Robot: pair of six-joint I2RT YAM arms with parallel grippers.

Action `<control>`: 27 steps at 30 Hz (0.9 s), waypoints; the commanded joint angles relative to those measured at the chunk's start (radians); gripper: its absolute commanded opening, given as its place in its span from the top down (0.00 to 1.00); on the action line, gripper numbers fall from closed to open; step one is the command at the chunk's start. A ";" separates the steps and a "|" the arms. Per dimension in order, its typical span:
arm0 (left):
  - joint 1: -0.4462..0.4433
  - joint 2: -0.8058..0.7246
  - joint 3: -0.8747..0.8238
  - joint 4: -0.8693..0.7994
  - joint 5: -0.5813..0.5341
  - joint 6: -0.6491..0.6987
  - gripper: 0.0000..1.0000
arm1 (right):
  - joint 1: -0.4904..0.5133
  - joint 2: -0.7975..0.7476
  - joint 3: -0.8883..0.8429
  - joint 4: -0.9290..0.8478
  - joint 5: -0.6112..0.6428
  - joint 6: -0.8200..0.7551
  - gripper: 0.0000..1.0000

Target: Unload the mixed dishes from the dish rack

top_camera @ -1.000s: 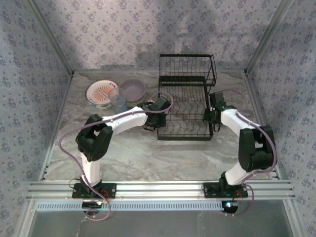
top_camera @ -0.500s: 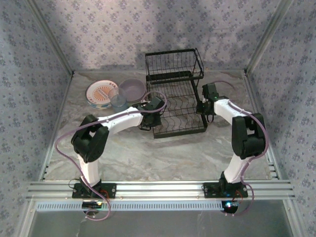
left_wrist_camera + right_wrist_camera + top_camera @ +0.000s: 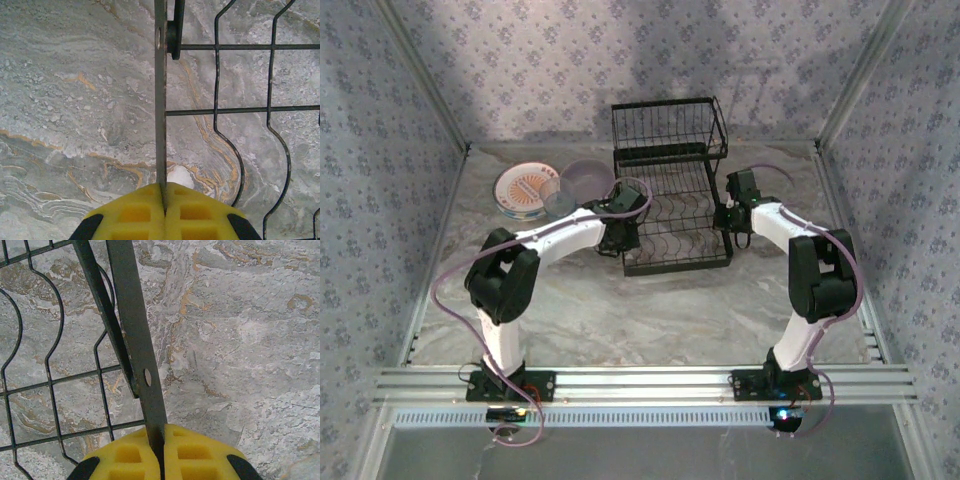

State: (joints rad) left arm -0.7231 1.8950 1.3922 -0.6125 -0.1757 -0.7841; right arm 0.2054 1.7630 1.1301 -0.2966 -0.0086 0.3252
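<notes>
Most of the dish rack point(image 3: 161, 100) beyond wrist-view edges

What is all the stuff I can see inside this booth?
dish rack: one, black wire, back middle of the table, nothing in it
plates: a stack, number unclear, top one cream with an orange centre, back left
bowl: one, lavender, between plates and dish rack
cup: one, translucent blue, in front of the bowl
table: one, grey marbled
walls: blue-grey floral, around the table
left gripper: one, yellow fingers, shut on the dish rack's left side bar
right gripper: one, yellow fingers, shut on the dish rack's right side bar
</notes>
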 commanded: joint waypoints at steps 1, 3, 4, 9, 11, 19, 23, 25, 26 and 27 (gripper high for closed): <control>-0.003 0.062 0.013 0.060 0.145 0.036 1.00 | 0.033 0.015 -0.019 0.079 -0.069 0.167 1.00; 0.004 0.062 0.011 0.066 0.146 0.044 1.00 | 0.036 0.012 -0.027 0.097 -0.061 0.187 1.00; 0.011 0.065 0.013 0.068 0.150 0.050 1.00 | 0.038 0.010 -0.032 0.104 -0.060 0.196 1.00; 0.039 0.082 0.023 0.070 0.169 0.076 1.00 | 0.040 -0.017 -0.065 0.125 -0.043 0.237 1.00; 0.046 0.086 0.027 0.069 0.171 0.086 1.00 | 0.039 -0.026 -0.077 0.135 -0.036 0.246 1.00; 0.054 0.084 0.023 0.080 0.189 0.083 1.00 | 0.044 -0.034 -0.096 0.147 -0.031 0.270 1.00; 0.053 0.061 0.000 0.093 0.199 0.085 0.99 | 0.043 -0.040 -0.091 0.143 -0.038 0.279 1.00; 0.051 0.050 -0.004 0.092 0.210 0.091 0.94 | 0.042 -0.042 -0.086 0.134 -0.043 0.281 1.00; 0.051 0.044 -0.006 0.091 0.216 0.092 0.90 | 0.042 -0.043 -0.080 0.129 -0.041 0.281 0.97; 0.051 0.039 -0.009 0.088 0.217 0.094 0.87 | 0.043 -0.045 -0.078 0.128 -0.041 0.281 0.94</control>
State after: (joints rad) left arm -0.6521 1.9186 1.4147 -0.5900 -0.1089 -0.6815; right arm 0.2214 1.7256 1.0512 -0.1833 -0.0044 0.4545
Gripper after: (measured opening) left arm 0.111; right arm 0.075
